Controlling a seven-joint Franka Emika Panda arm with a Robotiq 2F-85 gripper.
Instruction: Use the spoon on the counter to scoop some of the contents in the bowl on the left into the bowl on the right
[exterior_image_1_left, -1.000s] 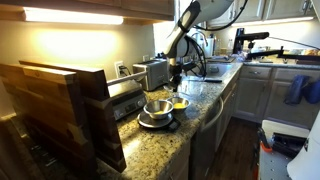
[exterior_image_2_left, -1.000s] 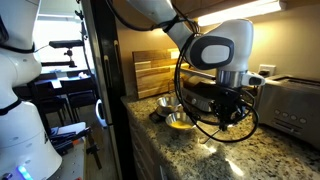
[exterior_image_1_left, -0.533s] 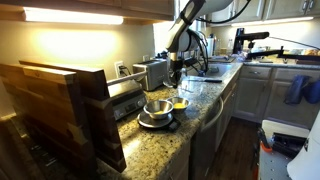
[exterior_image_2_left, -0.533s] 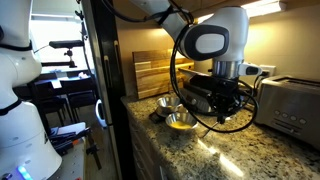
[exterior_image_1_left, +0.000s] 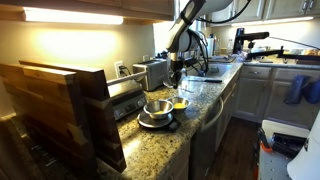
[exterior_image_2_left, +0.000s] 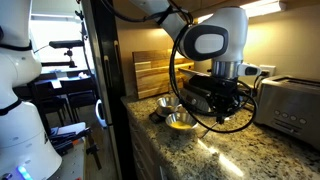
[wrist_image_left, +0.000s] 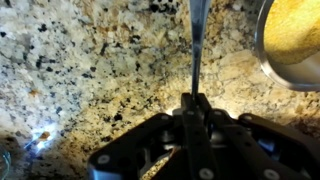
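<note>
On the speckled granite counter (wrist_image_left: 90, 70), seen from the wrist camera, bare stone fills the left of the view. At centre, the gripper (wrist_image_left: 196, 103) has its jaws pressed together on the thin handle of the spoon (wrist_image_left: 196, 40). The handle runs straight up over the stone and out of frame. At top right sits a bowl of yellow grains (wrist_image_left: 295, 40). In an exterior view, a metal bowl (exterior_image_1_left: 157, 108) stands just beside it, to its left.
</note>
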